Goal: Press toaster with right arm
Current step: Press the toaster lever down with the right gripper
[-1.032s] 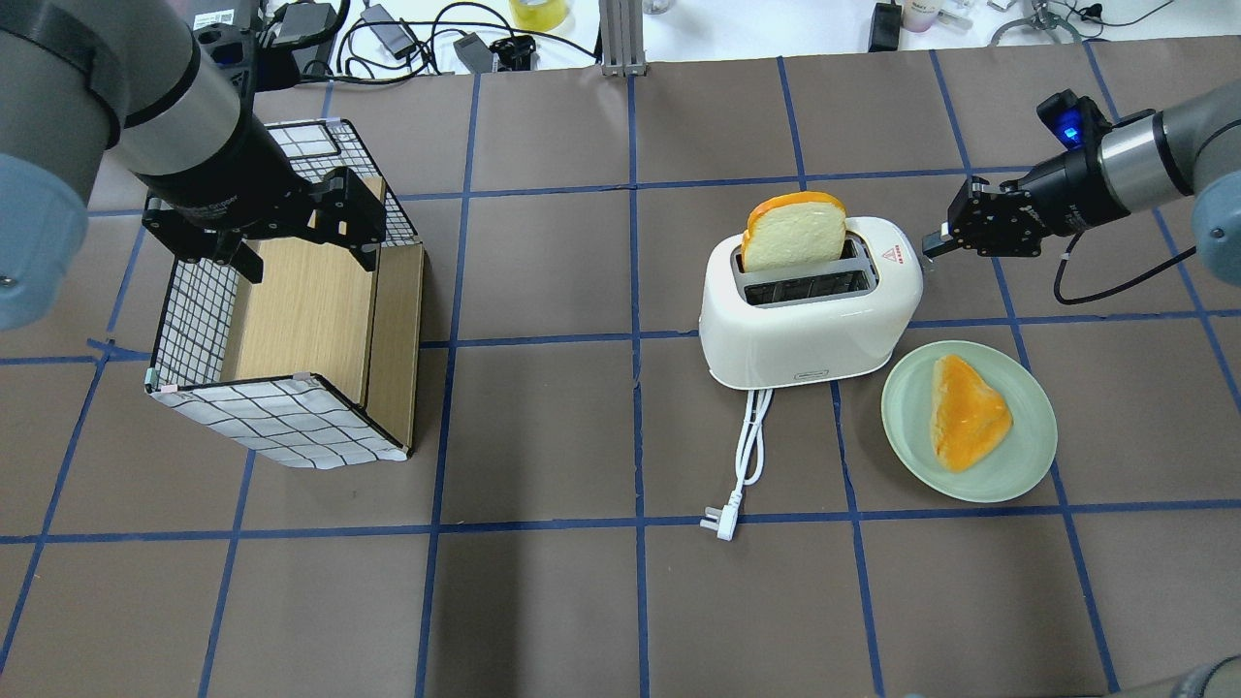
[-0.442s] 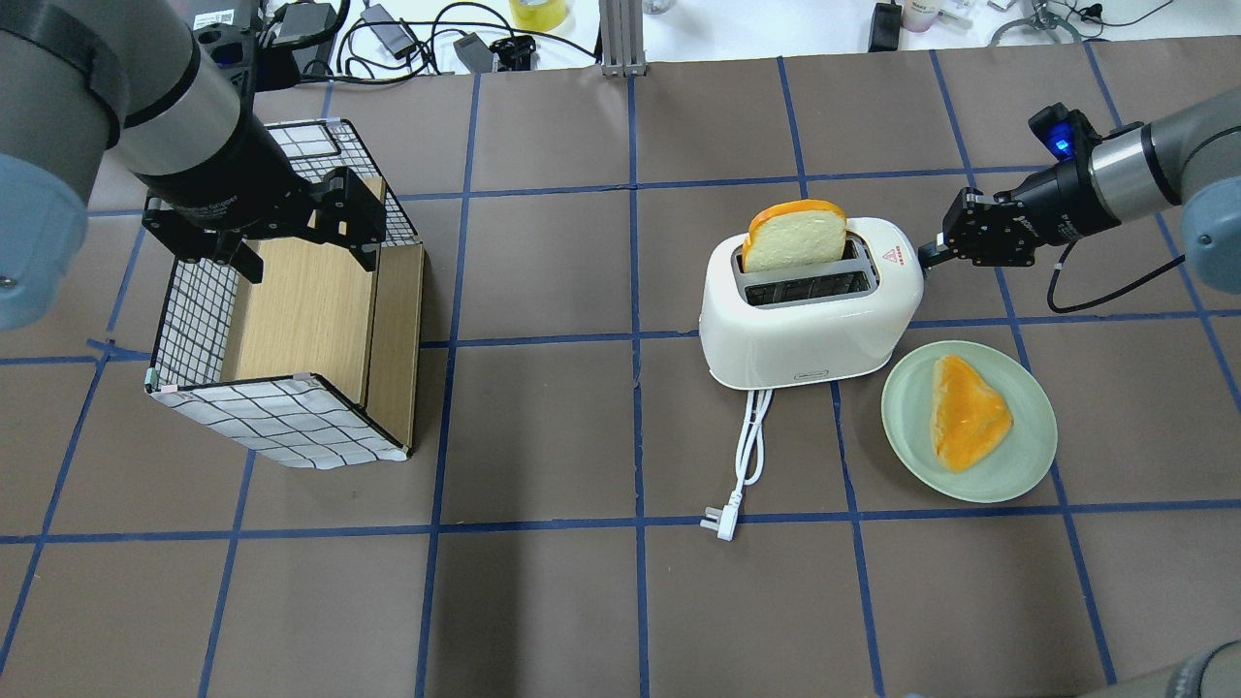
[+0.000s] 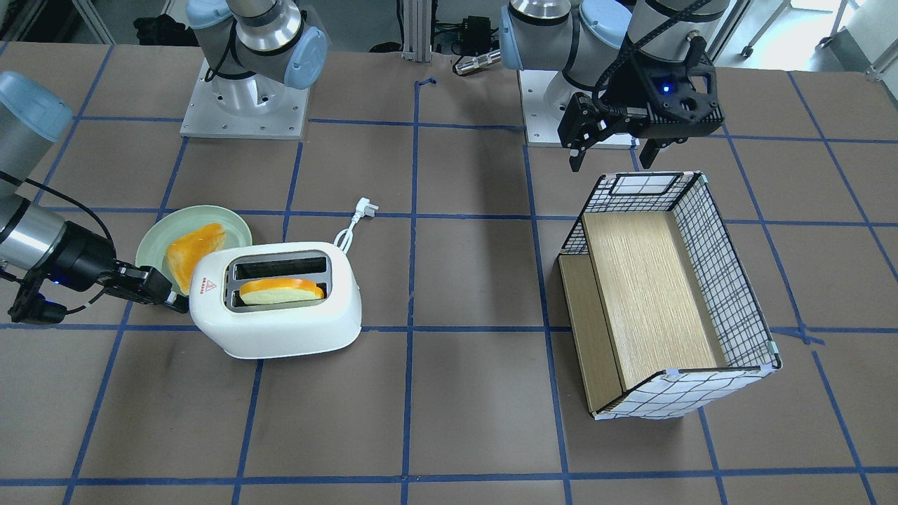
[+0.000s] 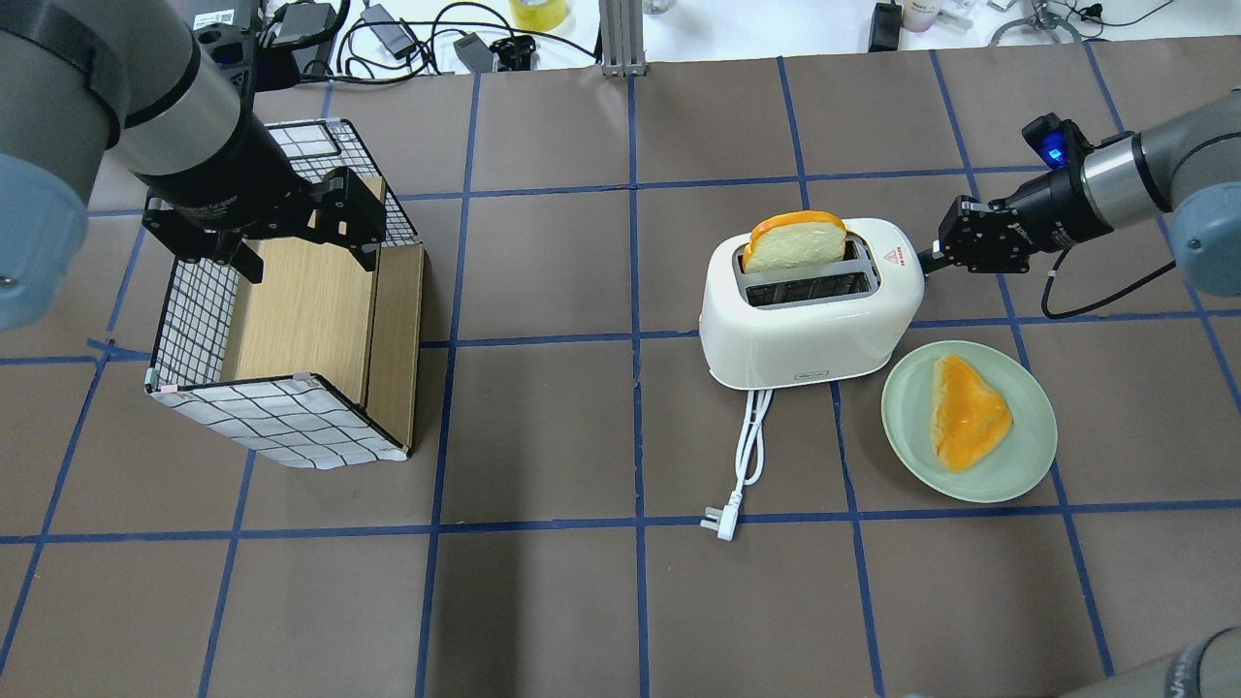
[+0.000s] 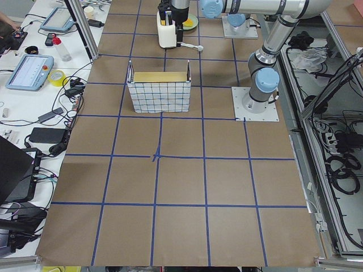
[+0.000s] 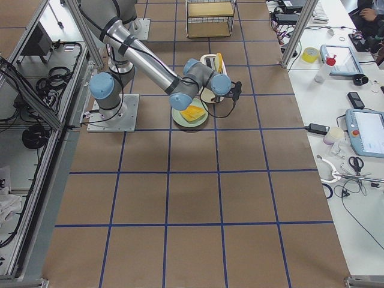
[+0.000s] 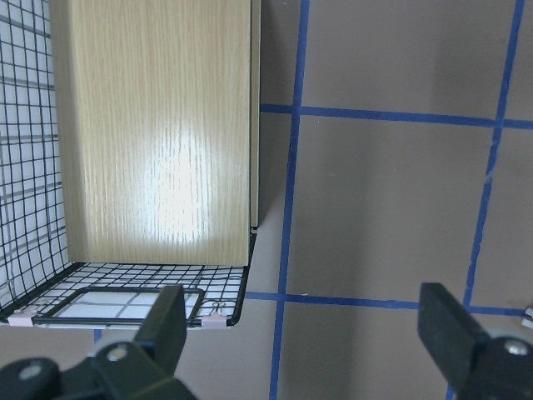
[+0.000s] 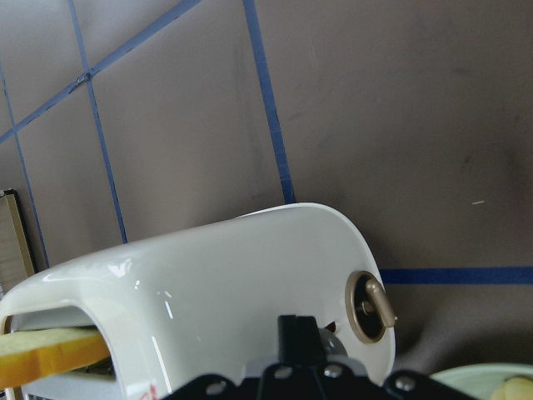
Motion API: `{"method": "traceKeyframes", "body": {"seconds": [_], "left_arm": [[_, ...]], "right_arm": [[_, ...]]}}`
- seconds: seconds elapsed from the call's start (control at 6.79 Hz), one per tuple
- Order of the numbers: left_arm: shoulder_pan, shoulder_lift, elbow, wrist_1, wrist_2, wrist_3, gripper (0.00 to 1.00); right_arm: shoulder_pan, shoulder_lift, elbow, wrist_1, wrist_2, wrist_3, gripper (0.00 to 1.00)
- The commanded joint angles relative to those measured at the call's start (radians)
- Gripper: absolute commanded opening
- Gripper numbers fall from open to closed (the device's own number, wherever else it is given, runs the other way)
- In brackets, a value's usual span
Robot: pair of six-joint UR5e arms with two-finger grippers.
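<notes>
The white toaster (image 4: 805,320) stands right of the table's middle, with a red triangle sticker on top. A bread slice (image 4: 793,242) sits low in its far slot. My right gripper (image 4: 929,260) is shut, its fingertips against the toaster's right end. In the right wrist view the fingertips (image 8: 298,329) rest on that end of the toaster (image 8: 233,267), beside the brass-coloured knob (image 8: 371,307); the lever under them is hidden. In the front view the right gripper (image 3: 175,300) touches the toaster (image 3: 280,326). My left gripper (image 4: 305,247) is open and empty above the basket.
A green plate (image 4: 1028,456) with an orange-crusted bread piece (image 4: 968,412) lies just in front right of the toaster. The toaster's white cord ends in a plug (image 4: 722,519) toward the front. A wire basket (image 4: 291,407) with a wooden floor stands at left.
My right gripper has moved slightly downward at the toaster's end. The bread slice has sunk lower into the slot. The left arm has not moved.
</notes>
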Motion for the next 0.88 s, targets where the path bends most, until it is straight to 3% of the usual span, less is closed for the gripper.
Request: {"method": "traceKeyframes", "body": {"seconds": [0.0, 0.74], "left_arm": [[0.000, 0.000, 0.000, 0.000, 0.000, 0.000, 1.00], [0.000, 0.000, 0.000, 0.000, -0.001, 0.000, 1.00]], "right_arm": [[0.000, 0.012, 0.007, -0.010, -0.002, 0.000, 0.00], [0.000, 0.035, 0.023, -0.038, -0.002, 0.000, 0.00]]}}
